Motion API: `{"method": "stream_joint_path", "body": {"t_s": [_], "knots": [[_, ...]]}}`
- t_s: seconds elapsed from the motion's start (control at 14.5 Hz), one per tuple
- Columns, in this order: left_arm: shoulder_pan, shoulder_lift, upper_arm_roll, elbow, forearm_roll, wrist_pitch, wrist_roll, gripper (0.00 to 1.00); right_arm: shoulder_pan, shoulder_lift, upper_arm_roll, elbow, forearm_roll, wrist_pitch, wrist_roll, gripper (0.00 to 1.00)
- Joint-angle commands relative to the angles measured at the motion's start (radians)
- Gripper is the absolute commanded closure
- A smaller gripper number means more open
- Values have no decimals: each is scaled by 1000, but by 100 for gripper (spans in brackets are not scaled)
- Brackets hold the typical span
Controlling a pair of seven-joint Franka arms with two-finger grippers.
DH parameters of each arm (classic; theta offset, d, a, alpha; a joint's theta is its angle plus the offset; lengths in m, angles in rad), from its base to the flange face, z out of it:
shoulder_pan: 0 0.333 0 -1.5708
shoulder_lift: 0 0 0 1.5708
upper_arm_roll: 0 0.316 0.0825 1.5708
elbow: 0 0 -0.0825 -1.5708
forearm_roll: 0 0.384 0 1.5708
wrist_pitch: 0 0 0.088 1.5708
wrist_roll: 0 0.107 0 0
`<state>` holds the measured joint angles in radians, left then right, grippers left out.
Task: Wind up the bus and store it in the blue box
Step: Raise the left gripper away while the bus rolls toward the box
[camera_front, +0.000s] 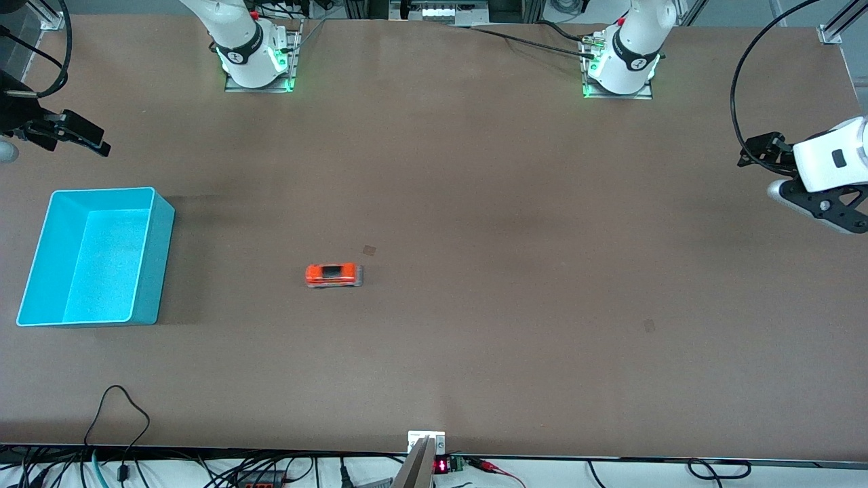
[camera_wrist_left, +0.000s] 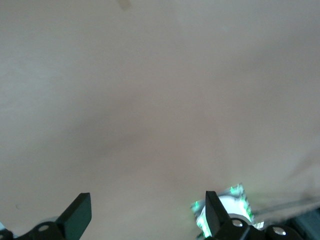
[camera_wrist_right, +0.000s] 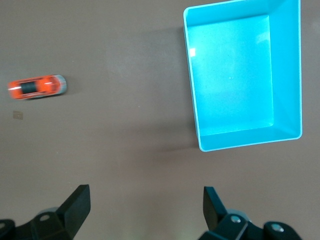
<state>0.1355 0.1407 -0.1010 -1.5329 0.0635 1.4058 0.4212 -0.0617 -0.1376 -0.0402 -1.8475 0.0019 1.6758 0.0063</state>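
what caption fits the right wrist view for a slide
Open right gripper above brown table, small orange toy bus apart from empty cyan plastic box.

An orange bus [camera_front: 333,274] with black windows and a plain cyan blue box [camera_front: 41,274] sit on the brown table [camera_front: 508,271].

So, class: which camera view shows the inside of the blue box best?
The right wrist view: it looks almost straight down into the blue box, showing its whole bare floor and all four walls. The front view shows the box at a slant from farther off. The left wrist view doesn't show the box.
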Motion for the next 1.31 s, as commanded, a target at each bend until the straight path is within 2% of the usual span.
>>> {"method": "stream_joint_path", "body": {"t_s": [0.0,0.14,0.34,0.55,0.83,1.24], "knots": [[-39,-90,79,-125,-39,87,-90,0,-4,-5,2,-6,9,-4,14,0],[-69,-96,122,-136,-65,94,-137,0,-4,-5,2,-6,9,-5,15,0],[-94,-144,126,-197,-65,180,-250,0,-4,-7,2,-6,9,-5,14,0],[-105,-155,126,-211,-65,249,-300,0,-4,-5,2,-6,9,-4,15,0],[-109,-170,130,-217,-65,249,-274,0,-4,-2,2,-6,9,4,14,0],[-113,-178,116,-205,-65,229,-282,0,8,58,9,8,20,48,15,0]]}}
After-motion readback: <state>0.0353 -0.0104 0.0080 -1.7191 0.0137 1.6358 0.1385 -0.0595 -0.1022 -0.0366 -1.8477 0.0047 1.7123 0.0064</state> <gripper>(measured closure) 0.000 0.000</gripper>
